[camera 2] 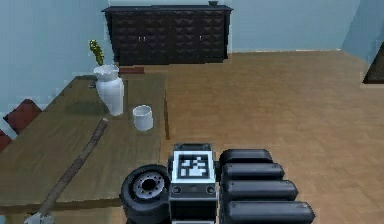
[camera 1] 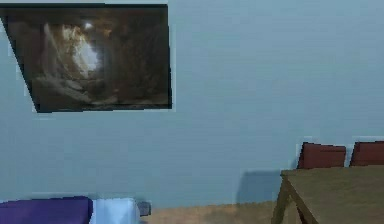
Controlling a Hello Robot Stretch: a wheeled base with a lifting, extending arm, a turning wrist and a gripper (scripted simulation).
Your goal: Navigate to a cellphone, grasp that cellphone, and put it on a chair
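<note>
Gripper: the dark round body point(camera 2: 148, 192) sits left of the white marker square point(camera 2: 193, 166), at the near right corner of the table point(camera 2: 60, 150). Its far end cannot be made out, so I cannot tell whether it holds anything.
Arm: a dark ribbed bar point(camera 2: 255, 186) lies along the arm side view's bottom edge.
Cellphone: I cannot tell where it lies.
Chairs: two red-brown chairs point(camera 1: 321, 155) stand at the table's far edge, against the blue wall point(camera 1: 260, 80). The same two chair backs stand at the table's left edge in the arm side view.
Vase: the white vase point(camera 2: 110, 92), holding a yellow-green sprig, stands upright near the table's far edge.
Mug: the white mug point(camera 2: 144, 118) stands near the vase, toward the table's right edge.
Stick: a long thin stick point(camera 2: 80, 160) lies slantwise from the table's middle to its near edge.
Sideboard: the dark sideboard point(camera 2: 168, 35) stands against the far wall across the wooden floor point(camera 2: 280, 100).
Painting: a dark painting point(camera 1: 95, 55) hangs on the wall.
</note>
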